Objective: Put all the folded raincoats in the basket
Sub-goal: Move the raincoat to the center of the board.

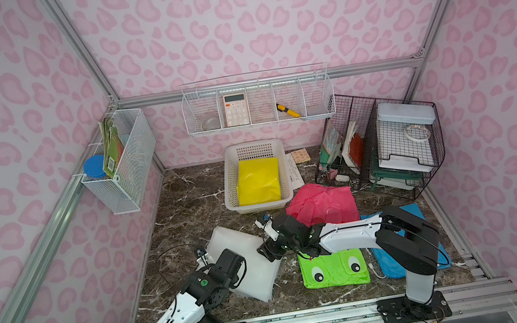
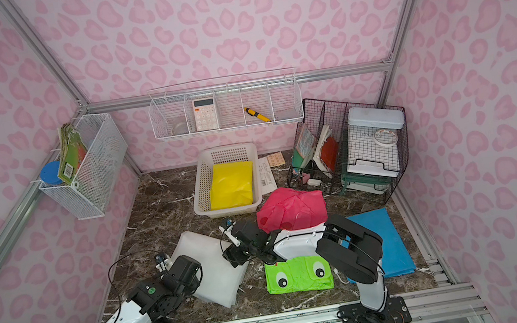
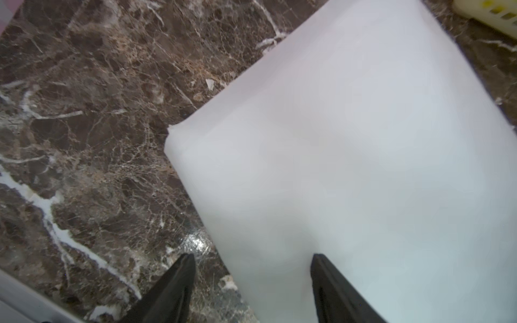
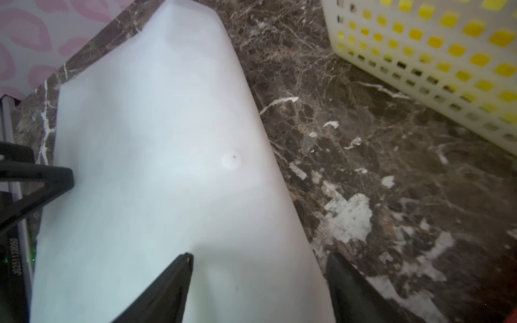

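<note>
Five raincoats (image 1: 322,205), one basket (image 1: 230,180). White raincoat (image 1: 231,243), flat, creaseless, lay below left claw (image 3: 251,256) and right claw (image 4: 260,254), both spread

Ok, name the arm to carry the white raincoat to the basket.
Right, probably: the right fingers stand open over the white raincoat at its edge nearer the basket; the left fingers are farther away.

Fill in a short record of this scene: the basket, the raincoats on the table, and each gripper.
basket: holds a folded yellow raincoat
on the table: white raincoat, red raincoat, green raincoat, blue raincoat
left gripper: open, over the white raincoat's edge
right gripper: open, over its other edge
</note>
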{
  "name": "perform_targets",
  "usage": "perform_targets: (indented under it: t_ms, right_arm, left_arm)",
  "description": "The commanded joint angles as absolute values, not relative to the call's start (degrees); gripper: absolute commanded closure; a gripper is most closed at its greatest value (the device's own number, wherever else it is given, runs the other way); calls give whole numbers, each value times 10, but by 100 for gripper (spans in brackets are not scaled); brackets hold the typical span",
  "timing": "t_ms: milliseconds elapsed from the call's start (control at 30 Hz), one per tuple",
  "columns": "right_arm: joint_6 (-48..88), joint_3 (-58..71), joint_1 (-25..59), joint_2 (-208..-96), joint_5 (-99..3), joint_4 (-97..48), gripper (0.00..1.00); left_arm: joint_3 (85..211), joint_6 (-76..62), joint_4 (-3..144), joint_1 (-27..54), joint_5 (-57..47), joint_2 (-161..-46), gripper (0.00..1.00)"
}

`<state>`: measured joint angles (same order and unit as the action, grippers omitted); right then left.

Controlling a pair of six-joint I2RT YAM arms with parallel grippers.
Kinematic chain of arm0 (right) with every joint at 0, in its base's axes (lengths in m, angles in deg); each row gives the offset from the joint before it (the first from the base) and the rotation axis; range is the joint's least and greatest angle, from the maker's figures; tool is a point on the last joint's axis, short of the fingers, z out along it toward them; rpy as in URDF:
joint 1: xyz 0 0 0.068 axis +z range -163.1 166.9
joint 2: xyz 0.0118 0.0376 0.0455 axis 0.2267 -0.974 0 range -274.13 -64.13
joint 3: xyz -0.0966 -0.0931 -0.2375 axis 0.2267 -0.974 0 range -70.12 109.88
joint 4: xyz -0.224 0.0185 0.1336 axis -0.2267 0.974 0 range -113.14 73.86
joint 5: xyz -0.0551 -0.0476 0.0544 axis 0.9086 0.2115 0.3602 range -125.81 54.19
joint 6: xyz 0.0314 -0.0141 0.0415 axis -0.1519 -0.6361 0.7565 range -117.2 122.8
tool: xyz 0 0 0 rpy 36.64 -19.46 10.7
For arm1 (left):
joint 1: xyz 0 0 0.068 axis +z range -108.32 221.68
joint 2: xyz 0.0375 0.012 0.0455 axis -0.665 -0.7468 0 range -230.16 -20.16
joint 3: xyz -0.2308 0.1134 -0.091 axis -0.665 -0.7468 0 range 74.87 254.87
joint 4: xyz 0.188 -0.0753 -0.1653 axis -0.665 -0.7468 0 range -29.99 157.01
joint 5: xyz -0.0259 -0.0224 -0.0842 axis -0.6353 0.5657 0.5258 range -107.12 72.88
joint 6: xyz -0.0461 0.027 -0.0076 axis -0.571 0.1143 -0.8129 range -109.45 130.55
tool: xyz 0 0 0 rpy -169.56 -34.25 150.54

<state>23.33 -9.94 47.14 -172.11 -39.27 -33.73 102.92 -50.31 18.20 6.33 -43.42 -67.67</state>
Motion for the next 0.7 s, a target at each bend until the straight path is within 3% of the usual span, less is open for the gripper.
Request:
perform_targets:
  t_ms: [0, 267, 500, 667]
  right_arm:
    - [227, -105, 473, -1729, -423, -335, 24]
    - [226, -144, 513, -1709, -445, -325, 27]
    - [242, -140, 552, -1671, -445, -321, 24]
    - [263, -148, 530, -1631, -410, -319, 16]
  left_arm:
    - [1032, -468, 245, 77, -406, -718, 30]
    - [1033, -389, 362, 160, -358, -828, 31]
    - [1098, -344, 352, 188, -378, -878, 31]
    - [1092, -378, 306, 190, -396, -828, 17]
